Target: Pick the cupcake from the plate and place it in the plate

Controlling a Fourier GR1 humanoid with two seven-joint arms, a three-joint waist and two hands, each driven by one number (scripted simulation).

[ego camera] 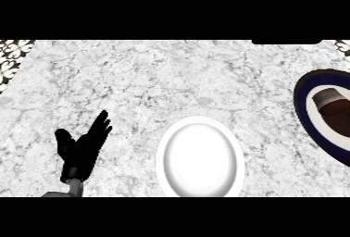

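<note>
Marble counter (137,78) | cupcake (335,105) on dark-rimmed plate (304,106) | white plate (200,157) | left robot hand (82,146) fingers spread

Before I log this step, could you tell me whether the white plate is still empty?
Empty: the white plate shows only a bare white centre, and the cupcake sits on the dark-rimmed plate at the right edge.

Veined marble counter (171,78) (grey-white, polished), a glossy white plate (171,152) near its front edge, matt black left hand (80,148).

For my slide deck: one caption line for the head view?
Cupcake on dark-rimmed plate at right, white plate near centre, left hand open.
</note>
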